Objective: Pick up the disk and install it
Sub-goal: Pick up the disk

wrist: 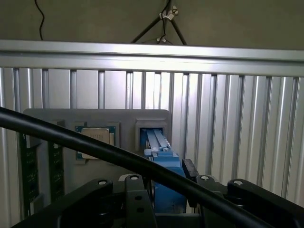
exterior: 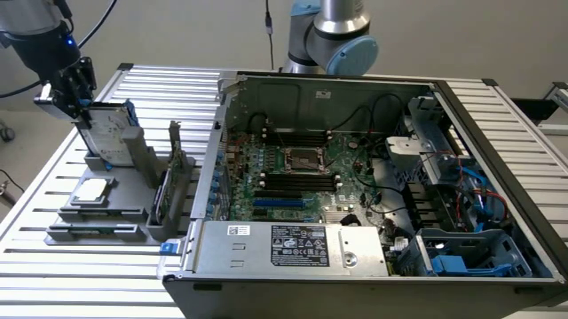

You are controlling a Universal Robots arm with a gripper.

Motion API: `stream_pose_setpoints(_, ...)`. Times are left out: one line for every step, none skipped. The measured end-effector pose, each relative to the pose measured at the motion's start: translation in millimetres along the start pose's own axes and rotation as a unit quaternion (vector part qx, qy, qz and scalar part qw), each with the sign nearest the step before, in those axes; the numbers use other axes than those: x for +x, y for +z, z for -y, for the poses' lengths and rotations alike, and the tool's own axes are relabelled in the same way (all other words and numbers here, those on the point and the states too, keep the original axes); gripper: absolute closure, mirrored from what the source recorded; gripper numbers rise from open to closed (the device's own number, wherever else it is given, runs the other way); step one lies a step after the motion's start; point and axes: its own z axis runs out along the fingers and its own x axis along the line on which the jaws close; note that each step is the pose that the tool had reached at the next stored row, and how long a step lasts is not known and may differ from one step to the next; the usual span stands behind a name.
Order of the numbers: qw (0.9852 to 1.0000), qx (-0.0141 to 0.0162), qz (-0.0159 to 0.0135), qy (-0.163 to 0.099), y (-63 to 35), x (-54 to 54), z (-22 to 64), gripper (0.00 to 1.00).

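Observation:
The disk (exterior: 108,130) stands upright on its edge in a slot of the grey holder (exterior: 98,214) at the exterior view's left, its blue rail and white label showing. My gripper (exterior: 80,113) has come down onto the disk's top edge from the upper left. In the wrist view the disk's blue rail (wrist: 160,141) runs straight out from my gripper (wrist: 164,176), and its lower end sits in the holder's slot. The disk rests in the holder, not lifted.
A square silver processor chip (exterior: 92,191) (wrist: 97,137) lies on the holder beside the disk. The open computer case (exterior: 217,133) fills the exterior view's right, with a grey power supply (exterior: 284,246) and a blue-lined drive bay (exterior: 457,262). A black cable (wrist: 95,147) crosses the wrist view.

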Motion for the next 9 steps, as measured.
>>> stream_pose_setpoints(1.0000, -0.0002, 0.0000, 0.000, 0.0, 0.0, 0.0, 0.59)
stream_pose_setpoints(1.0000, -0.0005, 0.0000, 0.000, 0.0, 0.0, 0.0, 0.59)
stream_pose_setpoints(1.0000, -0.0006, 0.0000, 0.000, 0.0, 0.0, 0.0, 0.59)
stream_pose_setpoints(1.0000, -0.0008, 0.0001, 0.000, 0.0, 0.0, 0.0, 0.59)
stream_pose_setpoints(1.0000, -0.0011, 0.0000, 0.000, 0.0, 0.0, 0.0, 0.59)
stream_pose_setpoints(1.0000, -0.0015, 0.0000, 0.000, 0.0, 0.0, 0.0, 0.59)
stream_pose_setpoints(1.0000, -0.0019, 0.0001, 0.000, 0.0, 0.0, 0.0, 0.59)
stream_pose_setpoints(1.0000, -0.0026, 0.0001, 0.000, 0.0, 0.0, 0.0, 0.59)
stream_pose_setpoints(1.0000, -0.0033, 0.0001, 0.000, 0.0, 0.0, 0.0, 0.59)
